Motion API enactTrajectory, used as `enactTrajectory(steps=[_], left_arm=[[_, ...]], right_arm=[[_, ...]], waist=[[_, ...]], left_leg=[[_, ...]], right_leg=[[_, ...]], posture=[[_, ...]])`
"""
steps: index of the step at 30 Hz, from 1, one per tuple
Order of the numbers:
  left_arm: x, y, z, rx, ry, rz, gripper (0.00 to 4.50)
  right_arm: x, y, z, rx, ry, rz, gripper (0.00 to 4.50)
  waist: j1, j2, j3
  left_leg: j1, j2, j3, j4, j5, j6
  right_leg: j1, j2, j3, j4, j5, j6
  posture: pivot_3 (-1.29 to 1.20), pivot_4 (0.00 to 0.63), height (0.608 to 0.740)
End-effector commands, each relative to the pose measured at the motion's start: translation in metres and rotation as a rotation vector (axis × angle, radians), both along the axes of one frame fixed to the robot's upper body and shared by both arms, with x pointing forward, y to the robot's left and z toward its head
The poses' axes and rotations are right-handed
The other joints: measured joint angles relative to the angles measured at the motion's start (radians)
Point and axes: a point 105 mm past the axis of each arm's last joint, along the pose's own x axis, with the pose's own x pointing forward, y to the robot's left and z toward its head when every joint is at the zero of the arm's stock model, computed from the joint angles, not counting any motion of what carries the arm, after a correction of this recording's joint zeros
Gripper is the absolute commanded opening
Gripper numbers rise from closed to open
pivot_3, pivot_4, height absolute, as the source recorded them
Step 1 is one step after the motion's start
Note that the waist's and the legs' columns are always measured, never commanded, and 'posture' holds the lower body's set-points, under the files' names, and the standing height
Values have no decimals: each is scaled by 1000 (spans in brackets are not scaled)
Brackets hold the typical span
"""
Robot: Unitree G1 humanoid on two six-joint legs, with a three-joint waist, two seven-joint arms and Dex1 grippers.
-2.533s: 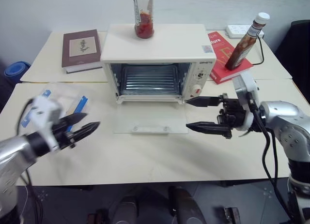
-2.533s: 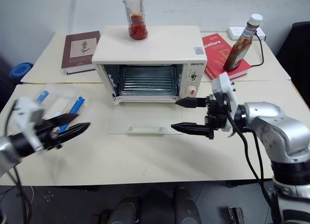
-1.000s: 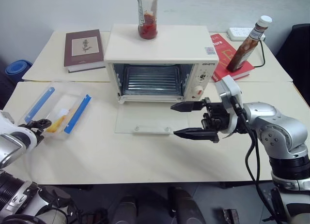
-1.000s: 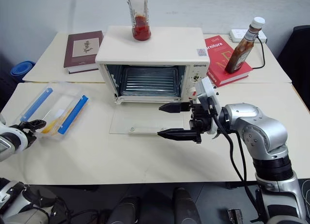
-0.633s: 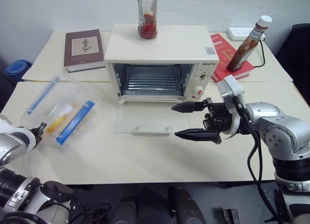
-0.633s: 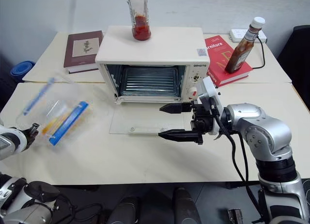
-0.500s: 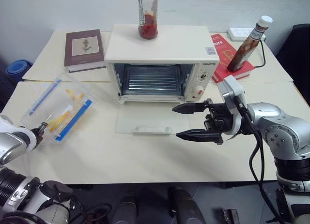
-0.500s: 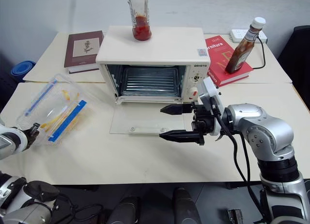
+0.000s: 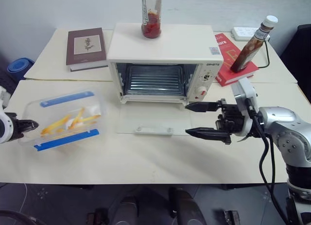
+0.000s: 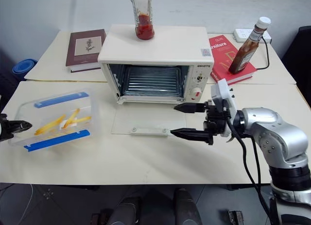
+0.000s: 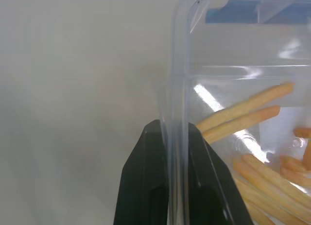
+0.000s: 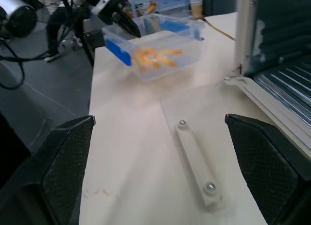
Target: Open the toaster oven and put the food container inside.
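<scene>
At your far left, the left gripper [image 11: 175, 132] has its two black fingers pinched on the short end wall of the shallow clear plastic food container [image 9: 65, 120], one finger inside and one outside. You can see that box lifted off the cream tabletop [image 9: 146, 157] in the right wrist view, near the table's left edge. It carries a blue clip strip along each long side and a loose heap of yellow-orange food sticks [image 9: 68, 122].

Moving right, bare tabletop lies between the container and the cream-white boxy toaster oven [image 9: 163, 60]. Its glass door [image 9: 153, 120] is dropped flat on the table, the white bar handle [image 12: 194, 169] at the front edge, and the wire rack [image 9: 155, 81] shows in the open cavity. A glass jar with red sauce [image 9: 151, 13] stands on the oven's roof.

Just right of the lowered door, your right gripper [image 9: 197, 119] hovers with its fingers spread wide, holding nothing, tips pointing toward the door's right edge.
</scene>
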Motion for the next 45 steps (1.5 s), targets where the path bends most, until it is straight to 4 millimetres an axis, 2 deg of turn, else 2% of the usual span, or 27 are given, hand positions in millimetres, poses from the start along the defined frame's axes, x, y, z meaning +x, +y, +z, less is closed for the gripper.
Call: enactTrajectory(steps=[1, 4, 6, 12, 17, 19, 23, 26, 28, 32, 35, 36, 38, 41, 45], left_arm=[[14, -40, 20, -25, -78, -159, 1], [33, -87, 21, -56, -96, -297, 1], [42, -109, 20, -64, -89, -352, 1], [64, -149, 14, -56, -56, -418, 1], [85, -160, 3, -63, -44, -363, 1], [91, -163, -2, -78, -46, -336, 709], [98, -167, -4, -114, -72, -294, 1773], [98, -166, 0, -221, -103, -272, 2681], [86, -170, 6, -305, -133, -342, 3177], [61, -165, 12, -379, -201, -426, 3177], [43, -153, 23, -418, -300, -485, 3177], [34, -146, 29, -431, -369, -528, 3222], [19, -134, 33, -470, -447, -593, 2827], [-2, -131, 34, -494, -508, -711, 2170], [-43, -148, 12, -366, -421, -1026, 1029]], right_arm=[[-11, -1, 14, 15, -65, -20, 4500], [-21, -2, 15, 29, -73, -70, 4500], [-27, -2, 13, 30, -73, -99, 4500], [-31, -2, 8, 46, -81, -192, 4500], [-20, 3, -2, 64, -86, -254, 4500], [-15, 2, -3, 76, -89, -283, 4500], [-14, -7, -3, 68, -95, -315, 4500], [-16, -18, -4, 52, -88, -347, 4500], [-18, -25, -4, 51, -74, -365, 4500], [-23, -34, -7, 39, -44, -377, 4500], [-25, -37, -10, 27, -18, -375, 4500], [-24, -35, -13, 29, 8, -372, 4311], [-22, -28, -17, 42, 60, -339, 3947], [-28, -13, -19, 42, 94, -248, 3089], [-35, 5, -29, 10, 145, -153, 1807]], waist=[[1, 0, 0], [3, 0, 0], [12, 0, 0], [9, 0, 0], [10, 0, 0], [11, 0, 0], [12, 0, 0], [12, 0, 0], [10, 0, 0], [8, 0, 0], [10, 0, 0], [11, 0, 0], [5, 0, 0], [8, 0, 0], [11, 0, 0]], left_leg=[[0, 0, 0, 0, 0, 0], [0, 0, 0, 0, 0, 0], [0, 0, 1, 0, 0, 0], [0, 0, 2, 2, 0, 0], [1, -1, 3, 2, 1, 1], [1, -1, 3, 2, 2, 1], [0, -1, 3, 2, 2, 1], [0, -1, 3, 2, 2, 1], [0, -1, 3, 2, 2, 1], [1, -1, 4, 2, 2, 1], [1, -1, 4, 2, 2, 1], [2, -1, 4, 2, 2, 1], [3, -1, 6, 2, 3, 1], [4, -1, 7, 1, 3, 2], [3, -1, 7, 1, 2, 4]], right_leg=[[0, 0, 0, 0, 0, 0], [0, 0, 1, 0, 0, 0], [0, 0, 1, 1, 1, 1], [0, 1, 3, 1, 1, 3], [0, 1, 3, 2, 2, 3], [0, 1, 3, 2, 2, 3], [0, 1, 4, 1, 2, 4], [0, 1, 4, 0, 2, 4], [0, 1, 4, 1, 3, 5], [0, 1, 5, 2, 3, 5], [0, 1, 5, 2, 3, 4], [1, 1, 6, 2, 2, 4], [1, 1, 6, 1, 2, 3], [1, 1, 7, 1, -4, -8], [2, 1, 7, -2, -7, -12]], posture=[[0, 150, 740], [0, 150, 740], [0, 150, 740], [0, 150, 740], [0, 150, 740], [0, 150, 740], [0, 150, 740], [0, 150, 740], [0, 150, 740], [0, 150, 740], [0, 150, 740], [0, 150, 740], [0, 150, 740], [0, 150, 740], [0, 150, 740]])
